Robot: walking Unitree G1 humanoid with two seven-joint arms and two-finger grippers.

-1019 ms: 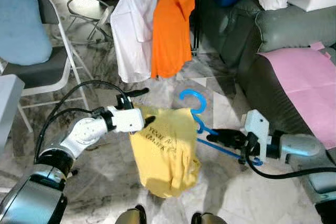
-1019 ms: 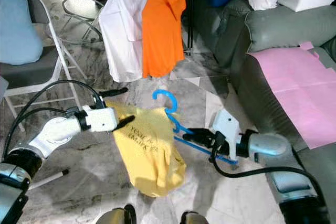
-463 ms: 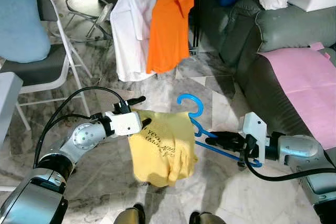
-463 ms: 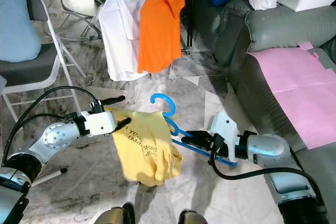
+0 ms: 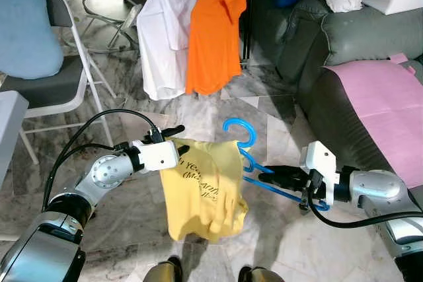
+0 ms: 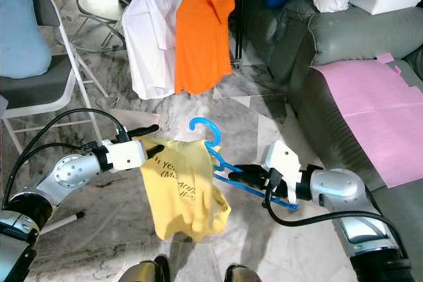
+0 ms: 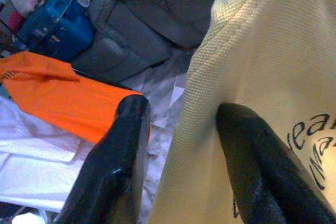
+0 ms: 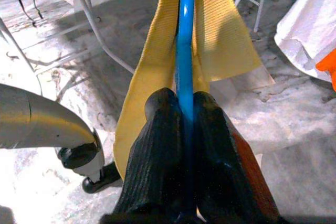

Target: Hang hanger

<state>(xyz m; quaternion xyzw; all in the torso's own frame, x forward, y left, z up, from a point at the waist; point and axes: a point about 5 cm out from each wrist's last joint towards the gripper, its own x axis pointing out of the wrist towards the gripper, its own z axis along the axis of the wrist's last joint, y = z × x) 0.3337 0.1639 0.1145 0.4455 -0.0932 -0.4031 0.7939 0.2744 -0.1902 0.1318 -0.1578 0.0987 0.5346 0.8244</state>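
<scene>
right pincer [image 8: 184, 119] pinches the blue hanger [image 5: 254, 163]; left pincer [image 7: 184, 145], spread, straddles the yellow shirt [image 5: 205, 186] edge.

Bright, sharp daylight (soft shadows)

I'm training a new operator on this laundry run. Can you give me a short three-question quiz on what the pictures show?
1. True or false: the right claw is shut on the blue hanger.
2. Which garment is draped on that hanger? A) the white shirt B) the orange shirt C) the yellow shirt
3. Fill in: the left claw has one finger on each side of the yellow shirt's ____.

Key:
1. True; the right wrist view shows both fingers pressed against the blue bar.
2. C.
3. Edge; the fabric passes between the two fingers.
</scene>
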